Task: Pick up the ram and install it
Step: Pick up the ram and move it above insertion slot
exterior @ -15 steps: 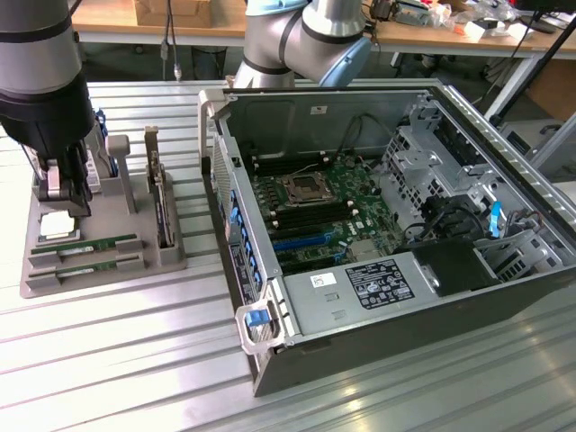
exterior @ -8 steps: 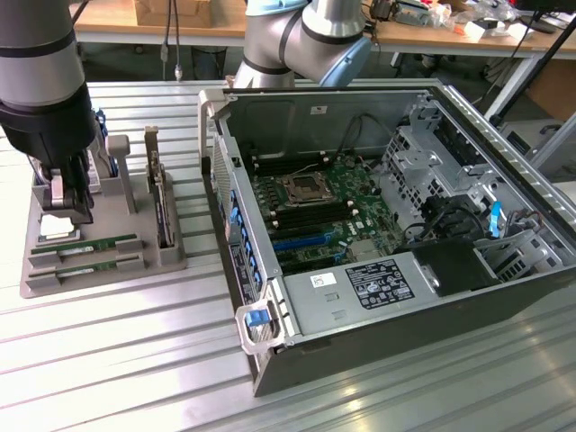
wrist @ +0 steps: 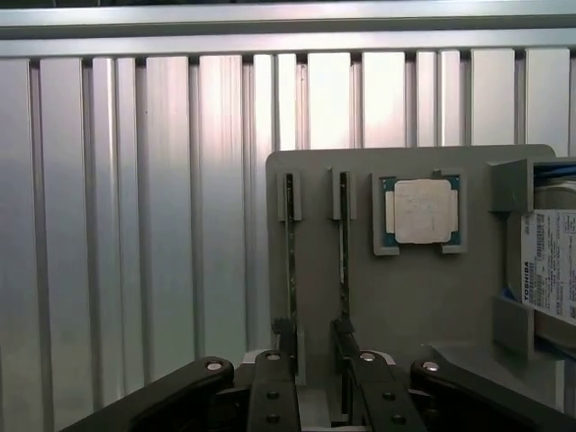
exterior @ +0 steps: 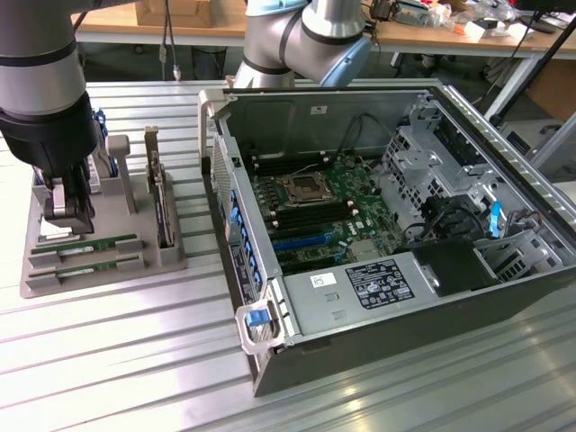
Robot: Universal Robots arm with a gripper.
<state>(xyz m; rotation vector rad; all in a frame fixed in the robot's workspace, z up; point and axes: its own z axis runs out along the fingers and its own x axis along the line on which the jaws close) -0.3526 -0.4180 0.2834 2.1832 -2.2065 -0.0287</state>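
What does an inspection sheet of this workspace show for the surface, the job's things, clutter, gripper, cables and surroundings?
Surface: ribbed metal table carrying a grey tray and an open computer case.
Job's things: first RAM stick and second RAM stick lie in tray slots, neither lifted; motherboard exposed inside the case.
Clutter: upright card, processor and hard drive on the same tray.
Gripper: gripper open, low over one end of the sticks, holding nothing.
Cables: black cables inside the case.
Surroundings: workbench with cardboard boxes behind.
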